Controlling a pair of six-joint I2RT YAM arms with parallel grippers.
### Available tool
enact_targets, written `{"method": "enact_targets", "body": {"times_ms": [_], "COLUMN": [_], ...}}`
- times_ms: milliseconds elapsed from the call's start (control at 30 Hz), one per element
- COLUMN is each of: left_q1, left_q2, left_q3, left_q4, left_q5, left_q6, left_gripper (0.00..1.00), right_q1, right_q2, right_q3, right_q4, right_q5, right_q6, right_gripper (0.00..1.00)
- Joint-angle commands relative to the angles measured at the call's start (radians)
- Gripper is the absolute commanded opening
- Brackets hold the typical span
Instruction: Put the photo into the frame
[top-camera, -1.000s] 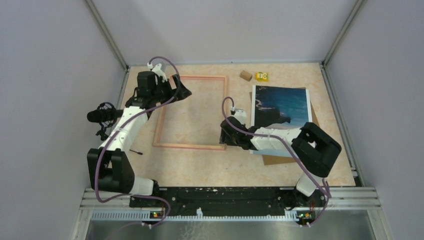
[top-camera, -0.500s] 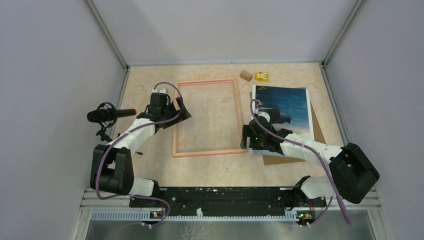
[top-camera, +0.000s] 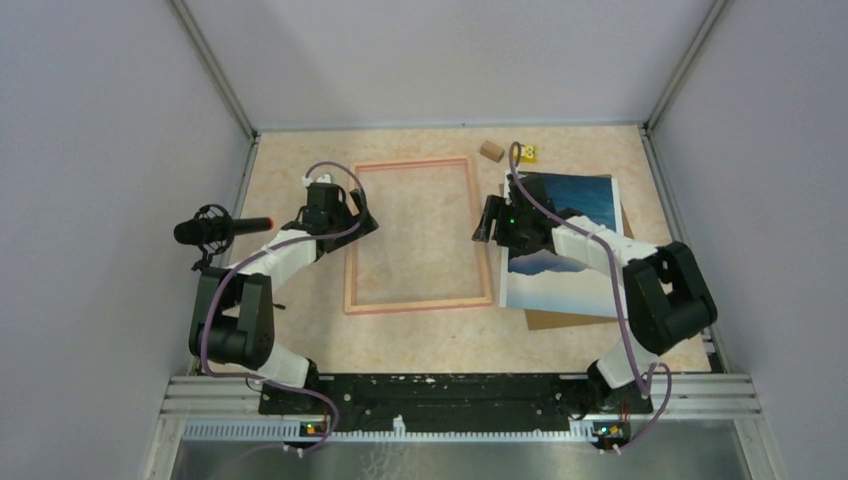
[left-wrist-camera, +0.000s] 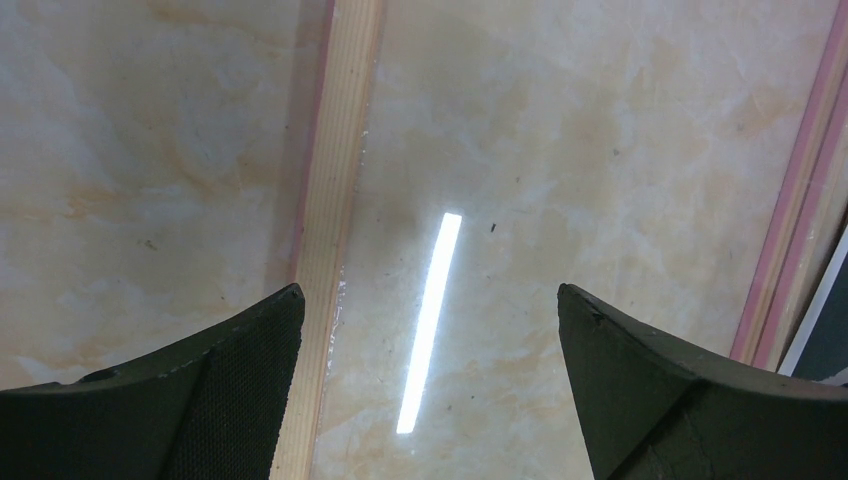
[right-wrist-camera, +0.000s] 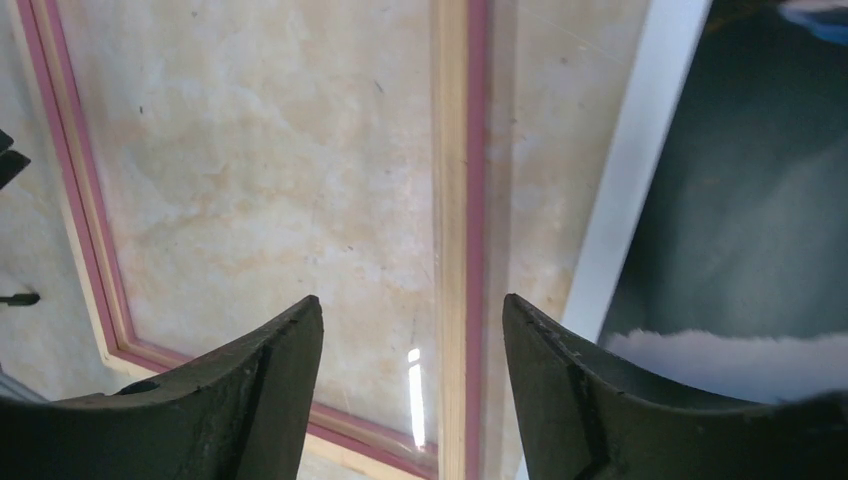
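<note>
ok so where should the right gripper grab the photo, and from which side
I'd take the photo by its near left corner, coming low from the frame side. It lies flat on the backing board, so most edges offer no gap, but that corner seems to jut past the board, leaving room for a finger underneath. The right gripper is open beside that edge.

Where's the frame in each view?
Top external: frame lies flat at the centre of the picture.
Left wrist: frame shows as two rails, one running top to bottom left of centre, one hugging the right edge.
Right wrist: frame fills the left half, its right rail vertical near centre.
Shared landmark: the photo, just beyond the frame's right rail.
</note>
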Motion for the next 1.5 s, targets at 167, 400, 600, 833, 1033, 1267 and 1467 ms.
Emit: {"method": "enact_targets", "body": {"times_ms": [167, 400, 600, 833, 1033, 1267, 1467], "left_q1": [0.013, 0.02, 0.028, 0.036, 0.036, 0.036, 0.036], "left_q2": [0.032, 0.035, 0.081, 0.135, 0.149, 0.145, 0.124], "left_q3": [-0.016, -0.039, -0.05, -0.062, -0.069, -0.079, -0.084], "left_q4": [0.144, 0.162, 0.178, 0.217, 0.233, 0.244, 0.241], "left_q5": [0.005, 0.028, 0.054, 0.128, 0.155, 0.18, 0.172], "left_q6": [0.018, 0.021, 0.004, -0.028, -0.038, -0.041, -0.013], "left_gripper": [0.98, 0.98, 0.98, 0.98, 0.98, 0.98, 0.98], "right_q1": [-0.002, -0.008, -0.035, -0.059, -0.08, -0.079, -0.081], "right_q2": [0.136, 0.15, 0.144, 0.165, 0.114, 0.031, -0.002], "right_q3": [0.113, 0.062, 0.029, -0.009, -0.054, -0.091, -0.053], "right_q4": [0.063, 0.108, 0.153, 0.244, 0.402, 0.525, 0.312], "right_q5": [-0.085, -0.138, -0.197, -0.31, -0.485, -0.57, -0.383], "right_q6": [-0.049, -0.039, -0.008, 0.045, 0.164, 0.285, 0.153], "right_gripper": [0.57, 0.55, 0.55, 0.55, 0.56, 0.56, 0.57]}}
